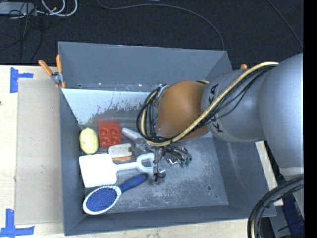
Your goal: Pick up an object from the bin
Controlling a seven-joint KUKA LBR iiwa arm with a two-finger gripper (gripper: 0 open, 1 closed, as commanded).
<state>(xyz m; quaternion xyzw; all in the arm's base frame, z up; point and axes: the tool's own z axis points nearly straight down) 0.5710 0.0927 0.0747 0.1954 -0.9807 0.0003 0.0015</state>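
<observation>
Setting: a robotics laboratory test cell.
My arm: silver-grey industrial arm (pixel 280 105) lettered KUKA, with rounded orange wrist cover (pixel 178 108) and black-and-yellow cable bundle (pixel 233 89).
My work area: grey sheet-metal bin (pixel 148 68) with sloped walls, holding unrelated pieces, e.g. red studded plastic block (pixel 109 134), blue round brush (pixel 101 200).
Surroundings: dark carpet-like floor (pixel 148 26) crossed by loose white and black cables (pixel 58 3).

Single camera, mounted above the grey metal bin (pixel 148 63) and offset somewhat to one side, facing down into it; the far wall shows as a broad sloped face, the near wall as a narrow rim. Range close: the bin spans most of the frame, with its left wall, far wall and near rim in full. The arm (pixel 277 103) enters from the right edge, overlapping the bin's right wall.
</observation>
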